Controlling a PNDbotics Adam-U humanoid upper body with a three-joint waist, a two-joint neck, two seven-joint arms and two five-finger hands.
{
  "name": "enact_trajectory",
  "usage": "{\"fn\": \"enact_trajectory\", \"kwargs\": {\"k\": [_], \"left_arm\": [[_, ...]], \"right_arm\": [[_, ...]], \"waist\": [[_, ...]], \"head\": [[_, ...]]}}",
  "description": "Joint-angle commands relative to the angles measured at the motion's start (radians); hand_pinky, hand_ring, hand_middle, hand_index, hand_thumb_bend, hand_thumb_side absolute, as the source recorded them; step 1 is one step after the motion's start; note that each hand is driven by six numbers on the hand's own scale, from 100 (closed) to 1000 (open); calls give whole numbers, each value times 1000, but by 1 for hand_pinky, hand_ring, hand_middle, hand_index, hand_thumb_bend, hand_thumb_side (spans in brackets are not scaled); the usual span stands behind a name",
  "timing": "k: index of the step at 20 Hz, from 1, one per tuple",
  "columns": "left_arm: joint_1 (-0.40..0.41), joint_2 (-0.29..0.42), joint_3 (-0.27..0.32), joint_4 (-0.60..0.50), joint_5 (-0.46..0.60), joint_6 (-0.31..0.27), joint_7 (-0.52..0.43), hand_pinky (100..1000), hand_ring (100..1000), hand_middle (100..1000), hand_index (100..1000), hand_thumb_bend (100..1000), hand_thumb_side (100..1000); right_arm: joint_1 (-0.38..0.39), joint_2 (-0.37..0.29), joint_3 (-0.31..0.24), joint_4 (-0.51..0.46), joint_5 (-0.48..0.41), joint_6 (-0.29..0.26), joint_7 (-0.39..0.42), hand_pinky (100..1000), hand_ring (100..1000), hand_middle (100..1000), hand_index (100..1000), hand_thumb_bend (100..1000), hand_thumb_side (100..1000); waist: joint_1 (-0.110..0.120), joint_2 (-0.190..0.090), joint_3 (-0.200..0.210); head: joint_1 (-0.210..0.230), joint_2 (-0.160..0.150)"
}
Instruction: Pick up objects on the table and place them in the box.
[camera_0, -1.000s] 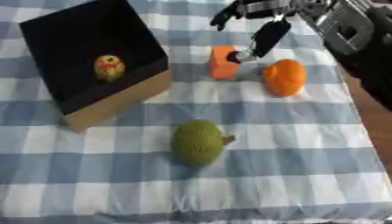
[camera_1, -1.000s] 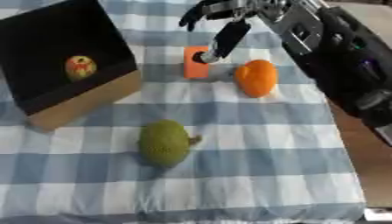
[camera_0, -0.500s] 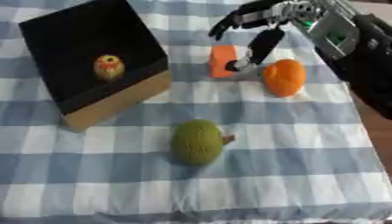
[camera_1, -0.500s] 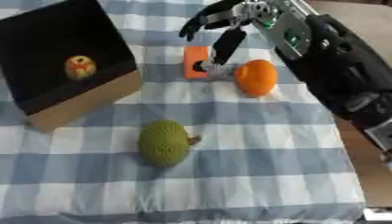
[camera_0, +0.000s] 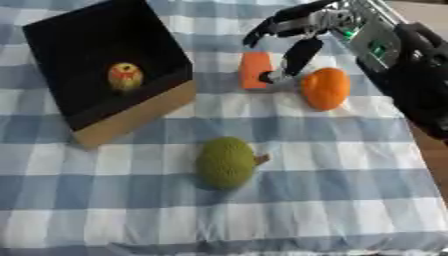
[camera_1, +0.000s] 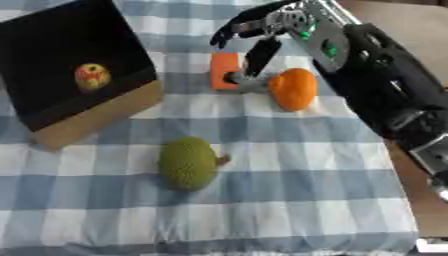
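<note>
Orange block (camera_0: 255, 70) lies just right of the box (camera_0: 131, 117), your right hand (camera_0: 293, 30) spread open above it, one finger down at its right edge. It looks light, rigid and flat-sided: pinch it across its long faces.

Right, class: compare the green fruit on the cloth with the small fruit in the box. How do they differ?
The green fruit is plainly bigger than the small fruit. It is green all over; the small one is yellow with red. It lies on the checked cloth; the small one lies inside the box. Both are rounded, and no robot hand touches either.
</note>
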Motion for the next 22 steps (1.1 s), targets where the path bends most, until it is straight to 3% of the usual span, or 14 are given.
{"fn": "enact_trajectory", "kwargs": {"k": [1,9,17,22], "left_arm": [[-15,8,-3,-17,4,0,-5,748,877,751,803,554,641],[-18,5,-5,-17,7,1,-8,748,878,751,803,552,642],[-23,1,-9,-17,10,1,-13,748,879,751,802,548,643],[-26,-1,-9,-17,10,1,-16,748,879,752,801,548,644]], "right_arm": [[-3,-35,-18,-13,3,-1,-5,981,1000,877,982,278,489],[13,-38,-25,-10,7,8,-11,969,1000,792,942,294,493],[16,-16,-44,45,29,29,-71,908,914,619,863,251,463],[21,-5,-42,62,34,29,-101,895,894,592,881,280,446]], "waist": [[-2,-22,2],[-1,-17,5],[0,-16,9],[0,-13,12]], "head": [[-4,5],[-7,5],[-13,5],[-16,5]]}}
